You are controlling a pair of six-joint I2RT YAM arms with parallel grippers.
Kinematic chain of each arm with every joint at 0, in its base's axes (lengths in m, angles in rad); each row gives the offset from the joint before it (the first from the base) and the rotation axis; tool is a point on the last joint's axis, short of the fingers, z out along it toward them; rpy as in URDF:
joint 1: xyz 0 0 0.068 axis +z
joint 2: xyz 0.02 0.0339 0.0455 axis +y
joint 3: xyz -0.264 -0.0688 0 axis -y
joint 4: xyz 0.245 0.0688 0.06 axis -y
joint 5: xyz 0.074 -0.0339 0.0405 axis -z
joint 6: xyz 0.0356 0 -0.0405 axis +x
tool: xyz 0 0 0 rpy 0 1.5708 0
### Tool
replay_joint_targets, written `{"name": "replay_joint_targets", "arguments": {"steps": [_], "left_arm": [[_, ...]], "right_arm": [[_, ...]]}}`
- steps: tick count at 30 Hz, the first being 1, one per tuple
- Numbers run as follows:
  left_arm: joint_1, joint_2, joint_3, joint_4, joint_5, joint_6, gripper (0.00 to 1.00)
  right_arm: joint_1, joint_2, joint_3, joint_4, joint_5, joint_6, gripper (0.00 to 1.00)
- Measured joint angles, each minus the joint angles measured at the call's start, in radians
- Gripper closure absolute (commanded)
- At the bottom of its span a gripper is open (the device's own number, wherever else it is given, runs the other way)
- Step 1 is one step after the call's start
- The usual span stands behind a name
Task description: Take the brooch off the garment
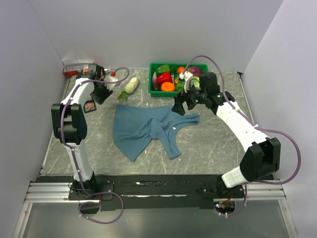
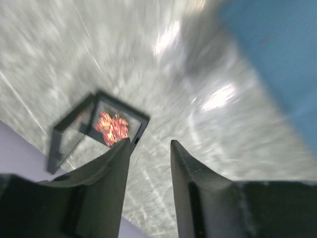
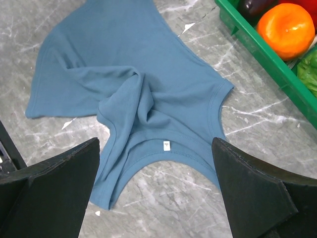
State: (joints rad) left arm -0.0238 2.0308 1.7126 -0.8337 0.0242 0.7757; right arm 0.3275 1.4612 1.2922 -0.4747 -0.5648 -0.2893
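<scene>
The garment (image 1: 143,130) lies bunched at its middle on the marbled table (image 1: 213,148), directly under the right pincer (image 3: 155,144), whose jaws stand wide apart and hold nothing. A green bin (image 3: 257,47) of vegetables sits just beyond that pincer. The left pincer (image 2: 151,144) hangs well clear of the cloth, its jaws parted by only a narrow gap with nothing between them. Just ahead of its tips sits a small black case (image 2: 55,148) with the brooch (image 2: 113,128) glinting red-gold inside. By my judgement the removal itself is done, and the next move is for the left pincer to back away without knocking the case. The white neck label (image 3: 167,145), midway between the right pincer's jaws, carries a dark mark too small to read, and the left wrist view is too blurred to show any writing
</scene>
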Motion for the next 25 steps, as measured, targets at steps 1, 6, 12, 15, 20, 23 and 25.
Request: {"name": "replay_joint_targets", "arguments": {"steps": [1,6,12,15,20,23,25], "left_arm": [[-0.011,-0.010,0.033,-0.021,0.027,-0.031,0.49],[-0.038,-0.027,0.254,-0.068,0.151,-0.209,0.25],[0.010,-0.114,0.380,-0.014,0.323,-0.478,0.01],[0.053,-0.142,0.441,0.051,0.395,-0.593,0.01],[0.086,-0.226,0.422,0.249,0.377,-0.737,0.01],[0.086,-0.297,0.356,0.362,0.331,-0.785,0.01],[0.089,-0.324,0.343,0.413,0.307,-0.806,0.01]], "right_arm": [[0.000,0.000,0.006,-0.014,0.000,-0.006,0.00],[0.004,0.002,0.074,-0.047,0.124,0.035,0.00],[0.004,0.130,0.408,-0.124,0.483,0.144,0.00],[0.004,0.217,0.603,-0.142,0.637,0.163,0.00],[0.004,0.288,0.826,-0.131,0.817,0.154,0.00],[0.004,0.272,0.839,-0.037,0.869,0.113,0.00],[0.004,0.254,0.834,0.028,0.885,0.087,0.00]]}}
